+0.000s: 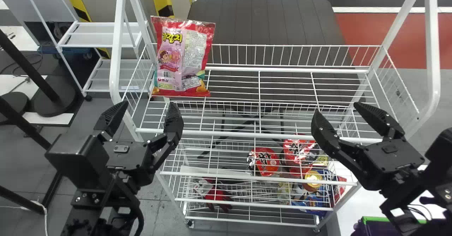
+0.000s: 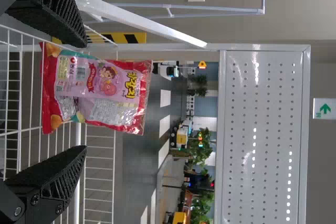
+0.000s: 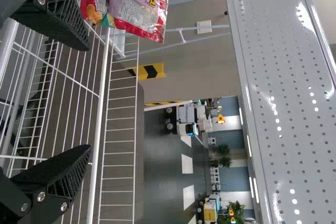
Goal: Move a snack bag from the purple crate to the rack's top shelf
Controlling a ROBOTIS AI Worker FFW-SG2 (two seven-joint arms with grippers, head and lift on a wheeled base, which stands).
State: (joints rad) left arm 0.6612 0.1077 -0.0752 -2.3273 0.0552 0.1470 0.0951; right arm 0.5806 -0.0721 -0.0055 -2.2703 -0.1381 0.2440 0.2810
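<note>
A red-and-pink, glossy plastic snack bag (image 1: pixel 182 56) stands on the top shelf of a white wire rack (image 1: pixel 268 135), at its left end near the back rail, as seen from right in front; its long axis runs upright, top edge to the ceiling. The robot's black, two-fingered left gripper (image 1: pixel 149 105) is the nearer of the pair, its fingers spread wide around nothing; from it the bag lies just ahead, at about one o'clock, apart from both fingertips. The matching right gripper (image 1: pixel 336 108), also parted and empty, has the bag well off at ten o'clock; the purple plastic crate (image 1: pixel 376 229) sits at about five o'clock from that hand. With the bag on its shelf, the job looks all but done; the left hand's likeliest move is back toward six o'clock, since a forward drift could tip the bag.
</note>
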